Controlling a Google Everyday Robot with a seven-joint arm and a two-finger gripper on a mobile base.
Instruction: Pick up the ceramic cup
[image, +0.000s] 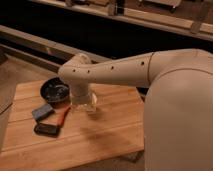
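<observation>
My gripper (81, 101) hangs down from the cream arm over the middle of the wooden table (110, 130), just right of the black bowl. A small pale, glossy round shape, the ceramic cup (90, 104), shows right at the gripper's lower end, partly hidden by it. I cannot tell whether the cup rests on the table or is lifted off it.
A wide black bowl (54, 90) stands at the back left of the table. In front of it lie a blue-grey block (42, 112), an orange-handled tool (62, 116) and a flat black object (46, 130). My arm's large body (175, 100) fills the right side.
</observation>
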